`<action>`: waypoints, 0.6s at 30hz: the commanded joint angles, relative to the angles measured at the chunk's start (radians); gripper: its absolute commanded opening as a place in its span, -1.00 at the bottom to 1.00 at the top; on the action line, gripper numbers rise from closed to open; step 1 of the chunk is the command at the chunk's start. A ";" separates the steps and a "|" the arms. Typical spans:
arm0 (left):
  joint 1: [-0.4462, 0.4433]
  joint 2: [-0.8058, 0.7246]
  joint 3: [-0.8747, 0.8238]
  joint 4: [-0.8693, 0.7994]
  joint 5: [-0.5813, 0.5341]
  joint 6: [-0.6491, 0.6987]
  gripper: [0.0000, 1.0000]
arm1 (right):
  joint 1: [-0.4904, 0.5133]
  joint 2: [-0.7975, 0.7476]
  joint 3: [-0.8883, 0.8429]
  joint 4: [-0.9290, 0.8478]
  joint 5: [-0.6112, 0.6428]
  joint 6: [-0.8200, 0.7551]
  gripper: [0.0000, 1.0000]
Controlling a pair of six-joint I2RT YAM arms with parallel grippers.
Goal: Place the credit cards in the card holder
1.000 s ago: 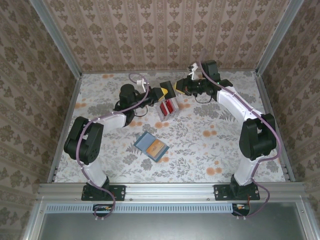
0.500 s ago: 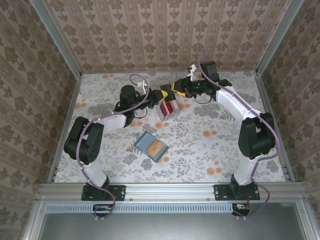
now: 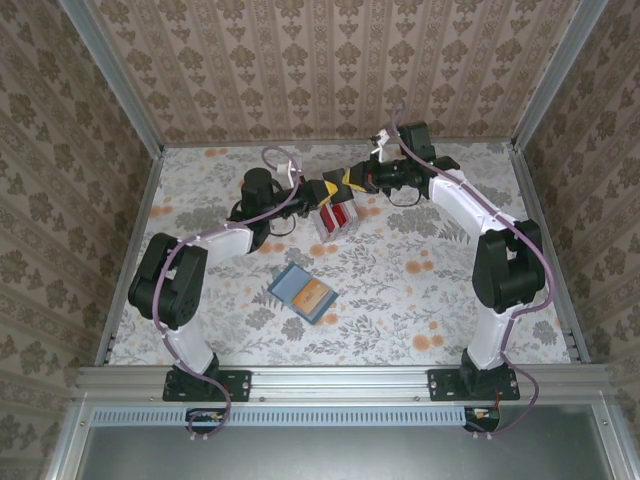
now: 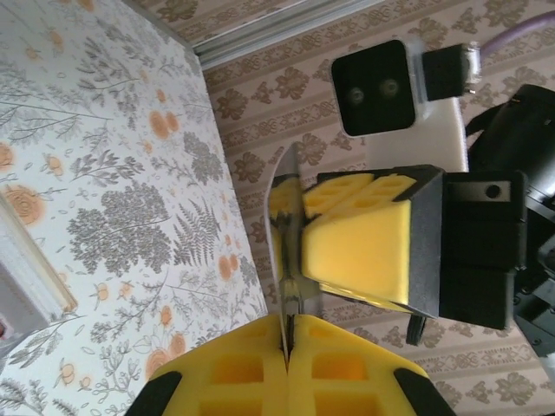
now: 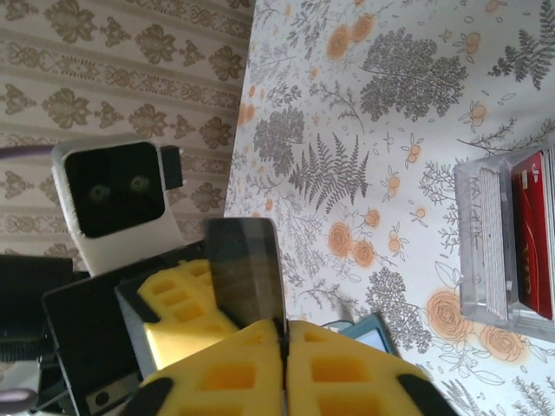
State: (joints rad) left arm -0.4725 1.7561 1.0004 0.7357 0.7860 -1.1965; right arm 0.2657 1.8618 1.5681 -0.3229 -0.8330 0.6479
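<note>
Shared grip near the clear plastic box (image 5: 482, 243)
Our left hand (image 4: 287, 342) and right hand (image 5: 284, 334) both clamp one thin glossy credit card (image 5: 247, 269); light, stiff, slippery, we judge: pinch its faces.

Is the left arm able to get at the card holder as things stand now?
Probably, but not freely: the card holder lies open on bare table with nothing in between, yet the left gripper is shut on a card that the right gripper clamps too.

Bright even light, faint shadows, mostly sharp
</note>
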 commanded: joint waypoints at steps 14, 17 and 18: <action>0.066 -0.234 -0.075 -0.796 -0.262 0.584 -0.20 | 0.133 -0.232 -0.348 -0.129 0.152 -0.135 -0.97; 0.082 -0.256 -0.093 -0.924 -0.346 0.674 -0.20 | 0.204 -0.272 -0.420 -0.155 0.232 -0.153 -0.96; 0.084 -0.257 -0.094 -0.963 -0.368 0.704 -0.19 | 0.222 -0.287 -0.444 -0.152 0.246 -0.148 -0.96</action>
State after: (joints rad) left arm -0.4046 1.5139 0.9283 0.0124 0.5426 -0.6739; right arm 0.4461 1.6310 1.1728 -0.4229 -0.6785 0.5423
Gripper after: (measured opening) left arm 0.403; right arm 0.043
